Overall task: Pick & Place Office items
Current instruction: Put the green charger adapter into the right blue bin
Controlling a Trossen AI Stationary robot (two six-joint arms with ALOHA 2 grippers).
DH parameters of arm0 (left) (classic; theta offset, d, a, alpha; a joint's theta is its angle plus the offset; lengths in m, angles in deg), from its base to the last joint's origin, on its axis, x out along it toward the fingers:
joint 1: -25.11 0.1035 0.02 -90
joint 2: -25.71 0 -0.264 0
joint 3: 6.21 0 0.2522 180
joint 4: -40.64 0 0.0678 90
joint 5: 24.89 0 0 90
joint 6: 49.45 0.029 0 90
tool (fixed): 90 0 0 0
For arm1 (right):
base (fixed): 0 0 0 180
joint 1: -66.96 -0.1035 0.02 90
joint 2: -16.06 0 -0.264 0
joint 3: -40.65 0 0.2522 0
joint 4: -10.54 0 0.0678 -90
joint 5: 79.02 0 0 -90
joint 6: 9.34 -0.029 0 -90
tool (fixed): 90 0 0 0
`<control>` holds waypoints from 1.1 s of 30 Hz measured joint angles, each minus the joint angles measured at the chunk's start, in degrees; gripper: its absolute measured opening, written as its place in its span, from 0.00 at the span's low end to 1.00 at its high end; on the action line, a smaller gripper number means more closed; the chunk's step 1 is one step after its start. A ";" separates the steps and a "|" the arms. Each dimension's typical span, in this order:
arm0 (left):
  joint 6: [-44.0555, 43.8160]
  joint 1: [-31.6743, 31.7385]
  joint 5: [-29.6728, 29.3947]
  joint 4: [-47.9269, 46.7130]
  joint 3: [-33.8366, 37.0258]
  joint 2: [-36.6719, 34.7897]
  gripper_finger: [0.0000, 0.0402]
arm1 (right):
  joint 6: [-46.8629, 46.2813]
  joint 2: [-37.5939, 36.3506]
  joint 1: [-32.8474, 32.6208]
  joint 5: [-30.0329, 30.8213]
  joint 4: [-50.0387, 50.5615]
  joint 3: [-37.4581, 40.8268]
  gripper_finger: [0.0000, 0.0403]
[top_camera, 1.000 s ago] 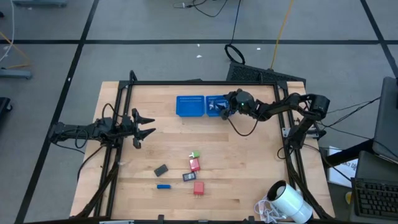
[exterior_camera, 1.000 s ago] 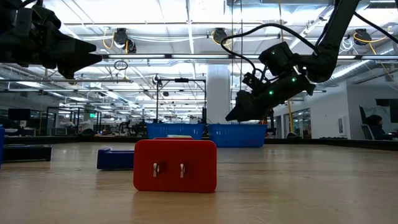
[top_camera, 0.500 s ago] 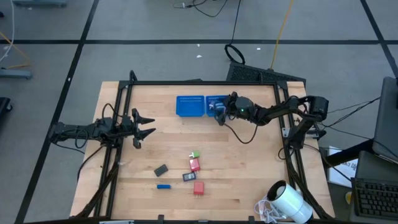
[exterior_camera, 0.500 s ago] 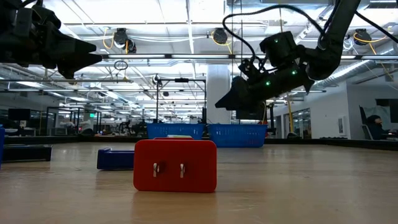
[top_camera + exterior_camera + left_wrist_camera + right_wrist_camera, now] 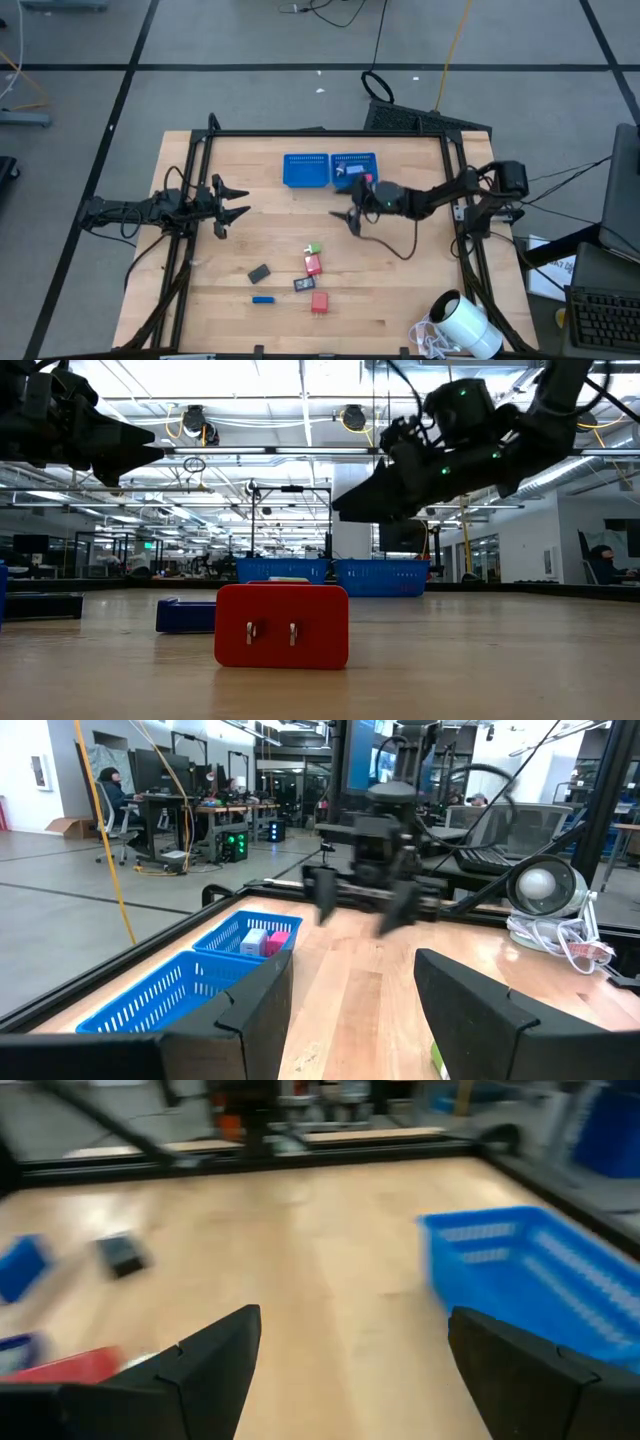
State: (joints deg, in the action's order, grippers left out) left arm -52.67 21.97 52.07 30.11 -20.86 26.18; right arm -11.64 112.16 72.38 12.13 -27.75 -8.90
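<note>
The left gripper (image 5: 238, 200) waits at the desk's (image 5: 400, 290) left edge, fingers apart and empty. Toward the front lie the items: a grey piece (image 5: 259, 273), a blue piece (image 5: 262, 299), a green-tipped red piece (image 5: 313, 262), a dark piece (image 5: 304, 285) and a red block (image 5: 319, 302). The right gripper (image 5: 348, 217) hovers over bare desk just in front of the blue tray (image 5: 307, 170), fingers apart, holding nothing.
</note>
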 joint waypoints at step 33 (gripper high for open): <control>0.00 0.00 0.00 0.00 0.02 0.02 0.53 | 0.77 -0.01 -22.89 3.54 -26.53 -0.85 0.77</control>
State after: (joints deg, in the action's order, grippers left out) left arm -52.67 21.97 52.07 30.11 -20.84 26.20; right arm -10.87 112.15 49.48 15.66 -54.27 -9.75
